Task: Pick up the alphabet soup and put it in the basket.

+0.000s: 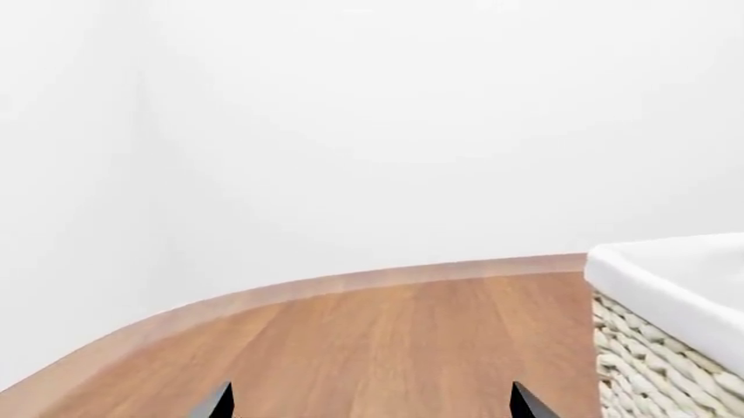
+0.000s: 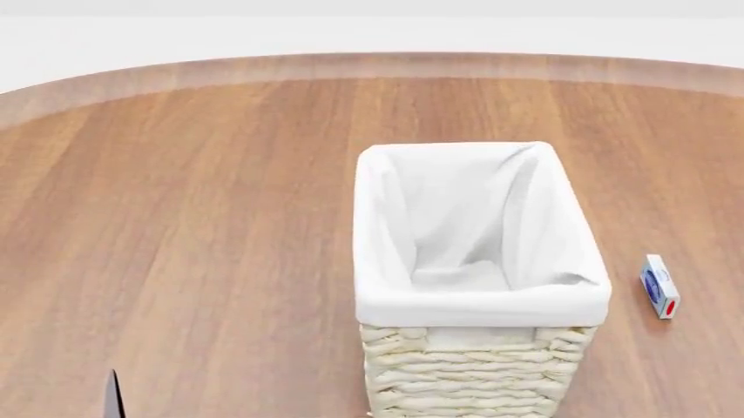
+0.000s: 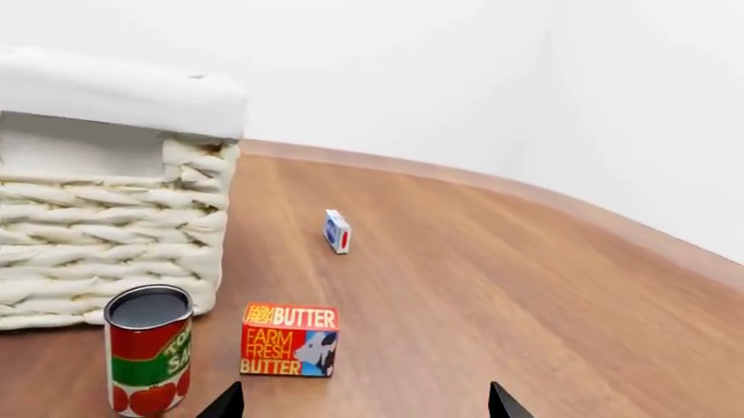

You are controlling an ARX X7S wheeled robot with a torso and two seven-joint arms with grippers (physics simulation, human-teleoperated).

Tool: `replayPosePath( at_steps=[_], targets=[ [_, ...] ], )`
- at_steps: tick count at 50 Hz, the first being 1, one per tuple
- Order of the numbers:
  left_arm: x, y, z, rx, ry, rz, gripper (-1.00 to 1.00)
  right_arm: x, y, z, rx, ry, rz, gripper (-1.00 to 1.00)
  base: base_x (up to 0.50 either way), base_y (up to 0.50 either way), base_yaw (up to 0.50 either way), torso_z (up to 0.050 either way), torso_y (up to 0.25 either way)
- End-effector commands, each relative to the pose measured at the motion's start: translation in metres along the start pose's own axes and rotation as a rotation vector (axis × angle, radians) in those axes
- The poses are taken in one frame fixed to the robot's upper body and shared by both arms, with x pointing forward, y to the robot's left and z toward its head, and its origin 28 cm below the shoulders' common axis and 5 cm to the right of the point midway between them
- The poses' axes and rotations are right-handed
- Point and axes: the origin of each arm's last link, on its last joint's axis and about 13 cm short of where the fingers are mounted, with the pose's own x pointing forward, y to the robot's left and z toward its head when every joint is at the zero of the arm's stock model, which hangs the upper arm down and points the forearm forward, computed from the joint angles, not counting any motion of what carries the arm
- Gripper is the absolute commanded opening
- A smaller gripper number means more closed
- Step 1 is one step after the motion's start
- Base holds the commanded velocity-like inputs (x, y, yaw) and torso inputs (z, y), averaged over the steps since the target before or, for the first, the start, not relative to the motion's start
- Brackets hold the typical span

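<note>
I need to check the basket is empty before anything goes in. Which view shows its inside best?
The head view: it looks down into the basket, showing only white lining. Each wrist view shows mostly the basket's outside: a corner and a bit of the lining in the left, one woven side in the right.

Left fingertips [image 1: 215, 402]: two dark, pointed wedges, matte black with a lighter grey inner face.
Right fingertips [image 3: 226, 404]: the same dark, sharp triangular pair.
Head view: one thin black sliver [image 2: 113, 394], left of the basket [image 2: 465, 374].
Markings, cables, screws: too little shows to tell.
</note>
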Motion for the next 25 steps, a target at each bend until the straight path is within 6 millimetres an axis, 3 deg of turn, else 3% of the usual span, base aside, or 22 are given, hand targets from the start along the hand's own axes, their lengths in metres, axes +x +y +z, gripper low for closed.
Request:
replayPosePath(
  at_steps=[1, 8, 17, 24, 25],
  targets=[
    [0.0, 0.001, 0.001, -0.001, 0.002, 0.009, 1.0, 0.002, 0.004, -0.016, 0.009, 0.004, -0.03, 1.0, 0.0, 0.0, 0.0, 0.0, 0.0],
    [0.0, 0.002, 0.002, 0.001, 0.002, 0.01, 1.0, 0.004, 0.005, -0.024, 0.019, 0.012, -0.047, 1.0, 0.0, 0.0, 0.0, 0.0, 0.0],
    [0.0, 0.002, 0.002, 0.003, 0.002, 0.009, 1.0, 0.008, 0.003, -0.02, 0.03, 0.012, -0.065, 1.0, 0.0, 0.0, 0.0, 0.0, 0.0],
    [0.0, 0.002, 0.002, 0.004, 0.004, 0.011, 1.0, 0.009, 0.007, -0.032, 0.04, 0.023, -0.069, 1.0, 0.0, 0.0, 0.0, 0.0, 0.0],
    [0.0, 0.002, 0.002, 0.003, 0.004, 0.011, 1.0, 0.009, 0.006, -0.027, 0.039, 0.025, -0.069, 1.0, 0.0, 0.0, 0.0, 0.0, 0.0]
  ],
)
